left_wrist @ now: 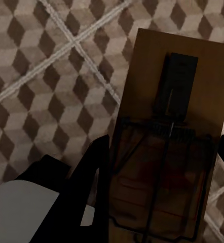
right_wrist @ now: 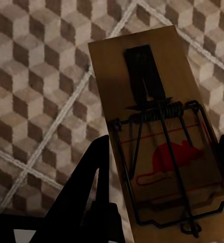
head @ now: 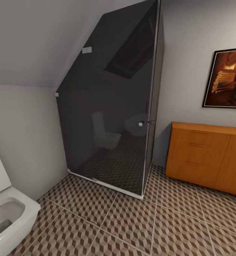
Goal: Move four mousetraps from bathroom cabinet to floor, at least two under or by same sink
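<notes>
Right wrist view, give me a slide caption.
Right gripper holding a mousetrap above the bathroom floor.

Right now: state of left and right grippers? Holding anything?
Left gripper: closed on a mousetrap, above the bathroom floor.
Right gripper: closed on a second mousetrap, red mouse mark facing the camera.

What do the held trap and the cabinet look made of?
Right gripper's mousetrap: pale matt wood plate, dark metal spring wire, printed red mouse. Cabinet: orange-brown wood or veneer, smooth satin finish, bar handles in the same tone.
</notes>
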Available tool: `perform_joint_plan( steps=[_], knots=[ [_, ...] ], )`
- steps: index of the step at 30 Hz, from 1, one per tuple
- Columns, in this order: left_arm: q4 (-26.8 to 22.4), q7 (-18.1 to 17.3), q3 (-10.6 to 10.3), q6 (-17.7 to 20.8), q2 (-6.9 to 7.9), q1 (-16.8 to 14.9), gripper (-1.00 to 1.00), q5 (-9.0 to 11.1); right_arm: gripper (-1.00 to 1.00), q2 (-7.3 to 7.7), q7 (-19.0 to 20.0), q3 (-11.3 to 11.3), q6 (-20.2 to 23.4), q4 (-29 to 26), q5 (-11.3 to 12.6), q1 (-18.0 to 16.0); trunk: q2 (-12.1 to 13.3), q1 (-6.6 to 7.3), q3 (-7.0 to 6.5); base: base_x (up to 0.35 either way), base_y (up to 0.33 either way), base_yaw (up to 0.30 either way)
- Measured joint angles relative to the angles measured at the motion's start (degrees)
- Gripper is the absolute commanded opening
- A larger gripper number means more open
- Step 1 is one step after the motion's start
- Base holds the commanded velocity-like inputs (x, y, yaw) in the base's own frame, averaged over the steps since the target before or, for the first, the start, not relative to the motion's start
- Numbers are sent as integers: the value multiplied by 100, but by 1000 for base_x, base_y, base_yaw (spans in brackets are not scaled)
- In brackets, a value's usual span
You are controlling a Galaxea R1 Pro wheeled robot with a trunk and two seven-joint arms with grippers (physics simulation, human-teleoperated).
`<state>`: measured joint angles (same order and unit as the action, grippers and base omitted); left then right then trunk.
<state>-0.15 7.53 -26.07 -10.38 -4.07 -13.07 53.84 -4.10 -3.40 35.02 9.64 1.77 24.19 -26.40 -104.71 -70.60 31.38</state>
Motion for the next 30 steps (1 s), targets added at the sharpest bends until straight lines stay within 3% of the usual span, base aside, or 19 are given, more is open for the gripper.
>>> perform_joint_plan(
  steps=[10,12,18,23,30],
  knots=[
    [0,-7,7,0,86,22,-100,31,-100,8,11,0,-6,0,0,0,0,0,0,0,0,283],
    [0,-20,7,-3,112,24,-100,123,-100,9,15,0,-7,0,0,0,0,0,0,0,0,284],
    [0,-47,3,-10,187,26,-100,664,-100,9,18,0,-7,0,0,0,0,0,0,0,0,284],
    [0,-58,1,-15,203,27,-100,809,-100,9,13,0,-7,0,0,0,0,0,0,0,0,284],
    [0,-61,0,-16,206,27,-100,848,-100,9,9,0,-8,0,0,0,0,0,0,0,0,284]
  ],
)
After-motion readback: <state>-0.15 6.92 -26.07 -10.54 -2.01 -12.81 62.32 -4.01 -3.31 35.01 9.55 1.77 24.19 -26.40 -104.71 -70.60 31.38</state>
